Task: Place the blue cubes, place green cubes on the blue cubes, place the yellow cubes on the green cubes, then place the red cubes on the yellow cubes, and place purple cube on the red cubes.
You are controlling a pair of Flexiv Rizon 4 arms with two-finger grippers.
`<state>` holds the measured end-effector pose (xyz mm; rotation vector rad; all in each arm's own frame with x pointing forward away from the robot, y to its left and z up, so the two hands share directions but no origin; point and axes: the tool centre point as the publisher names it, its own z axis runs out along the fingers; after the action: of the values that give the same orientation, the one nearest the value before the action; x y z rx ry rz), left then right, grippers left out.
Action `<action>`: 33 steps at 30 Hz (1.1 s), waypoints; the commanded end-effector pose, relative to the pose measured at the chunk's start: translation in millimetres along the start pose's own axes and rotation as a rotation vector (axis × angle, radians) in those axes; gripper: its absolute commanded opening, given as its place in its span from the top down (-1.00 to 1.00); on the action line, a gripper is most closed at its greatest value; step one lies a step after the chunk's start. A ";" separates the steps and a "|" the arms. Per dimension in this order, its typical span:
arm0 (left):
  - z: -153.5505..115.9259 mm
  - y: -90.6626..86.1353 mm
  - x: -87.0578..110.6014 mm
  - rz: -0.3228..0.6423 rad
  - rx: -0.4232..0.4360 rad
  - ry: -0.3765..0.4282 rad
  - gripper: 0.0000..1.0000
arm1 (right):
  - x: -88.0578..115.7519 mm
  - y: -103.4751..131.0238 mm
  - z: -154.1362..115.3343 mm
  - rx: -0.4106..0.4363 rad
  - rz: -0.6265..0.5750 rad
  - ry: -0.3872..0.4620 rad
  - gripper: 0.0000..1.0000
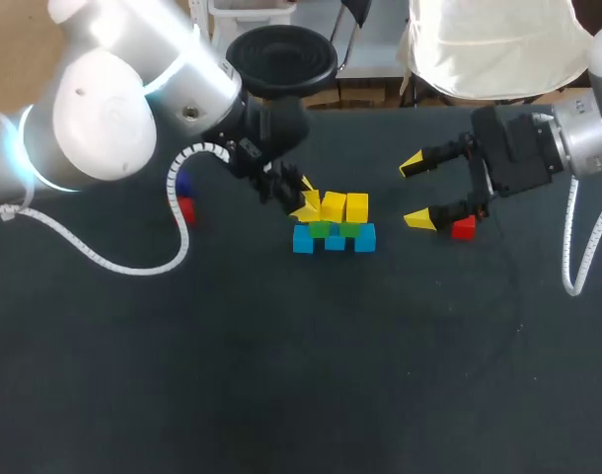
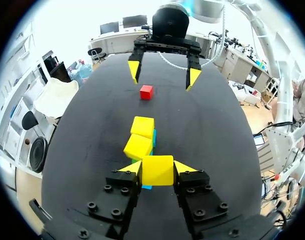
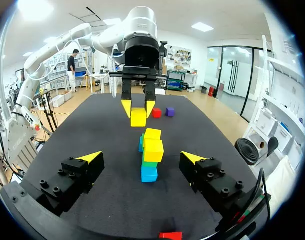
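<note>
Left wrist view: the left tool (image 2: 158, 166) pinches a yellow cube (image 2: 157, 173) at the stack's (image 2: 140, 141) end. The right tool (image 1: 416, 192) is spread, with a red cube (image 1: 463, 228) beside it.

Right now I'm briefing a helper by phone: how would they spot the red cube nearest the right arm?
Find the stack mid-table, then look to the open right gripper. The red cube lies alone by one yellow fingertip; the other red cube sits across the stack, beside a purple cube.
</note>
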<state>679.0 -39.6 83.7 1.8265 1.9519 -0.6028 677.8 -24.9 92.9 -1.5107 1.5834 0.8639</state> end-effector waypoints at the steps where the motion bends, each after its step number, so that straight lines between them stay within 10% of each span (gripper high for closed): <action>1: -1.0 6.1 7.7 -0.010 -0.020 0.013 1.00 | 0.1 0.0 -0.1 0.000 -0.001 -0.001 -1.00; 14: 15.2 29.1 -0.7 0.003 -0.036 0.054 1.00 | 0.1 0.0 -0.1 0.000 -0.001 -0.001 -1.00; 33: 16.3 10.6 4.2 -0.006 -0.011 0.049 1.00 | 0.1 0.0 -0.1 0.000 -0.001 -0.001 -1.00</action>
<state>691.6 -45.7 67.7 1.8484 1.9921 -0.5546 677.8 -24.9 92.9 -1.5107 1.5834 0.8638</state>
